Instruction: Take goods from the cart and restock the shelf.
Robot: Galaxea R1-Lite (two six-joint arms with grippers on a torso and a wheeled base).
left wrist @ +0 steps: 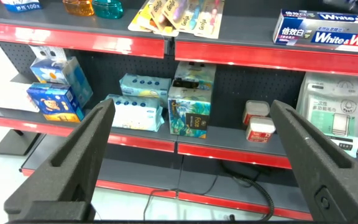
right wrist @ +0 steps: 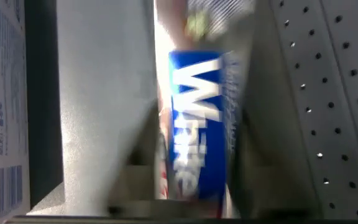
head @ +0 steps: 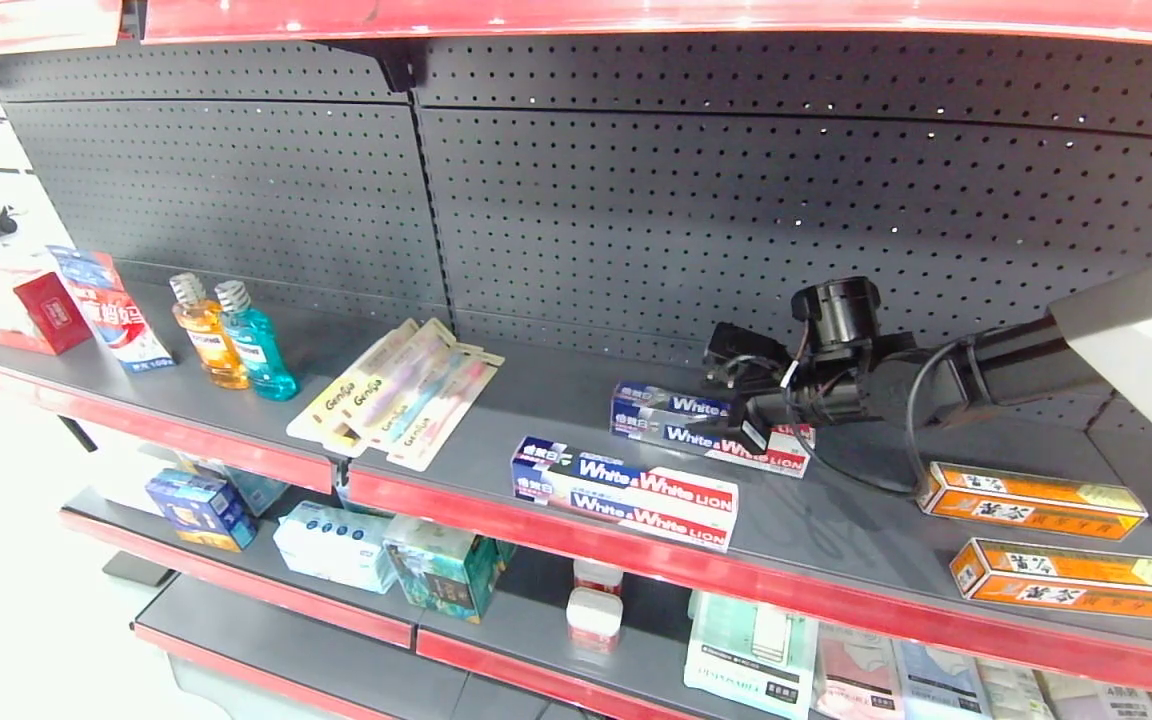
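Toothpaste is what matters: the rear toothpaste box (head: 681,418) lies flat on the shelf (head: 836,520), long axis roughly ten to four o'clock in your head view, parallel to the front toothpaste box (head: 626,490) at its seven. Your right claw (head: 748,430), its arm lying in from three o'clock, is opening around the box's four-o'clock end, so the box extends toward ten. Your left claw (left wrist: 191,109) hangs spread apart, empty, before the lower shelves, well off.

The grey shelf (head: 556,400) bears toothpaste boxes (head: 626,490), toothbrush packs (head: 406,390) and two mouthwash bottles (head: 256,350)
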